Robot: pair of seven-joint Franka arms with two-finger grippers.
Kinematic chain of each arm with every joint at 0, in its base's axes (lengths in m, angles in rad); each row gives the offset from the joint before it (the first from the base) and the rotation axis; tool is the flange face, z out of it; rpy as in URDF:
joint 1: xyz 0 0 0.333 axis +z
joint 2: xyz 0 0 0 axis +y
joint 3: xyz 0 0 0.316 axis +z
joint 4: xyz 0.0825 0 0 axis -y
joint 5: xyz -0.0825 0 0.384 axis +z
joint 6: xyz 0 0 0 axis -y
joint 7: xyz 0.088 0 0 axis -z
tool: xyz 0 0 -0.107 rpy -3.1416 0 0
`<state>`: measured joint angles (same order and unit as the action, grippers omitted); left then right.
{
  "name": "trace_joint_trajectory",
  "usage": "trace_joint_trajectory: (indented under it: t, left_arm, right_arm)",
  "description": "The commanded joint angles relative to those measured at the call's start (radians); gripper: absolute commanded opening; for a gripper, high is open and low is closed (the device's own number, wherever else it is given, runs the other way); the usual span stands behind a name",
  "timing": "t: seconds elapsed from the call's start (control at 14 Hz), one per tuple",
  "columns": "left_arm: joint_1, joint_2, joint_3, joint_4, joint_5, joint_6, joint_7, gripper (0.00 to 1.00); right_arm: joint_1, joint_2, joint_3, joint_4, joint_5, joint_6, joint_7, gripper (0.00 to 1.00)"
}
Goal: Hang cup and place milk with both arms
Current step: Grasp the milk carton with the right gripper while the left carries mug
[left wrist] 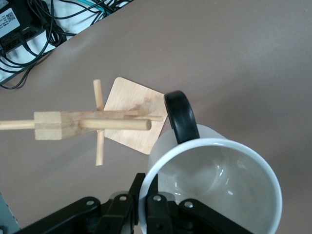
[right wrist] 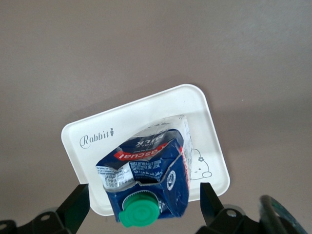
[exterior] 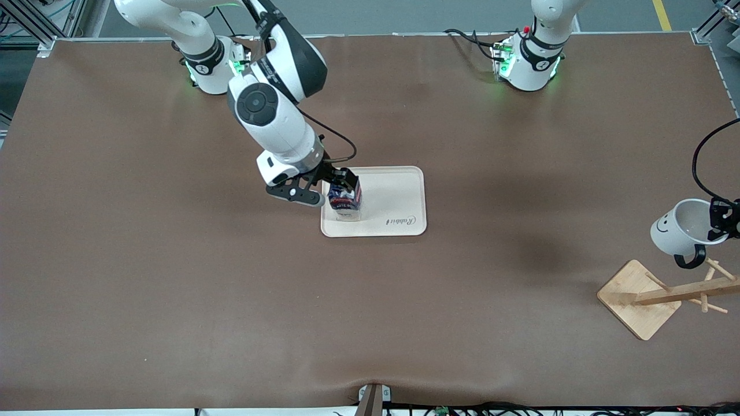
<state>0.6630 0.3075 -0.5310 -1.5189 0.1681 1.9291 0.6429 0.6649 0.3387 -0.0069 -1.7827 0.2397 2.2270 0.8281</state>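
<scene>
The milk, a dark blue carton with a green cap, stands upright on the cream tray at its edge toward the right arm's end. My right gripper is open, with a finger on each side of the carton's top and a gap on both sides, as the right wrist view shows around the milk. My left gripper is shut on the rim of the white cup and holds it tilted just above the wooden rack. In the left wrist view the cup's black handle is close to a rack peg.
The tray bears the word "Rabbit" and lies mid-table. The rack's square base stands near the left arm's end of the table, nearer the front camera. Cables lie past the table edge.
</scene>
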Motion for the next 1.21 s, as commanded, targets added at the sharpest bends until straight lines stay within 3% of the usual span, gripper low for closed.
trace_joint_trajectory:
  t: [0.0, 0.29, 0.43, 0.64, 0.79, 1.14]
  left_arm:
    - [0.015, 0.038, -0.007, 0.063, -0.018, -0.004, 0.060, 0.00]
    - [0.029, 0.053, -0.007, 0.063, -0.018, -0.004, 0.095, 0.00]
    - [0.038, 0.055, -0.007, 0.065, -0.018, -0.004, 0.113, 0.00]
    - [0.047, 0.082, -0.007, 0.081, -0.019, -0.004, 0.158, 0.00]
    - [0.052, 0.090, -0.007, 0.092, -0.019, -0.004, 0.162, 0.00]
    - [0.058, 0.111, -0.007, 0.104, -0.019, -0.002, 0.173, 0.00]
  right_arm:
    - [0.015, 0.045, -0.012, 0.022, 0.010, 0.017, 0.011, 1.00]
    - [0.036, 0.088, -0.015, 0.019, 0.009, 0.051, 0.013, 1.00]
    - [0.041, 0.097, -0.013, 0.019, 0.009, 0.048, 0.011, 0.36]
    - [0.035, 0.095, -0.013, 0.020, 0.012, 0.036, 0.013, 0.00]
    - [0.025, 0.086, -0.016, 0.022, 0.012, 0.007, 0.008, 0.00]
    - [-0.077, 0.060, -0.024, 0.247, 0.007, -0.421, 0.002, 0.00]
